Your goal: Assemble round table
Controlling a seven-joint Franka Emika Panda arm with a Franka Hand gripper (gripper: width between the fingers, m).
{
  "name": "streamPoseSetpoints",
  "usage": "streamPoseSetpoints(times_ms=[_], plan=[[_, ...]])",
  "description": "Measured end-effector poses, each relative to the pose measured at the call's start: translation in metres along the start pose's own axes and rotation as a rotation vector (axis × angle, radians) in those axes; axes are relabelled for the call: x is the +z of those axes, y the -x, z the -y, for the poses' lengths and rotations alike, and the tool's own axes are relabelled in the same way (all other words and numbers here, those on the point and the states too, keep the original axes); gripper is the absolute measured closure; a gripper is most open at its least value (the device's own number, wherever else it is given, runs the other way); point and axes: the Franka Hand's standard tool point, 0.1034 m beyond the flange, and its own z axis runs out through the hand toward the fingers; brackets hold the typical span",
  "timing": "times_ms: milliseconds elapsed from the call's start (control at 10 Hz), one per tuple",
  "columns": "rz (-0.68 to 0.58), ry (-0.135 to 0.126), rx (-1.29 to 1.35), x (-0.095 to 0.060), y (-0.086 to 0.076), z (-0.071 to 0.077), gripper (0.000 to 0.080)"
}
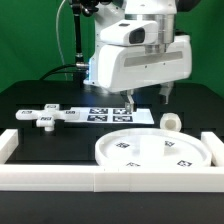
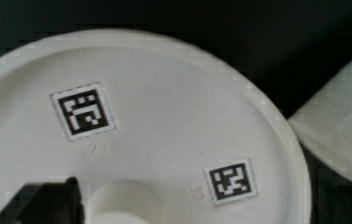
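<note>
no readable words, only square tags [image 2: 84, 111] on round disc [image 2: 173, 70], marker board [image 1: 112, 114], and small numbers on the disc

The white round disc [image 1: 152, 152] lies flat with its rim up in the foreground of the exterior view. Below my wrist camera its face shows two square tags [image 2: 84, 110]. The short leg [image 1: 172, 122] sits just past its rim toward the exterior view's right, and the cross-shaped base [image 1: 45, 115] lies flat, well apart, on the exterior view's left.
</note>
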Motion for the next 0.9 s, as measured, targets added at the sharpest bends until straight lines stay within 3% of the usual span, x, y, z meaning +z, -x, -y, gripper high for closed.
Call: streamPoseSetpoints(times_ms=[200,300,800,900], plan=[[0.003,-0.033,0.282,0.006,-0.002,0.014,0.0151],[0.006,-0.040,0.375,0.009,-0.003,0.021,0.0151],[0.014,-0.068,0.716,0.010,-0.005,0.028,0.0151],[0.017,-0.071,0.760,0.015,-0.004,0.036,0.0151]])
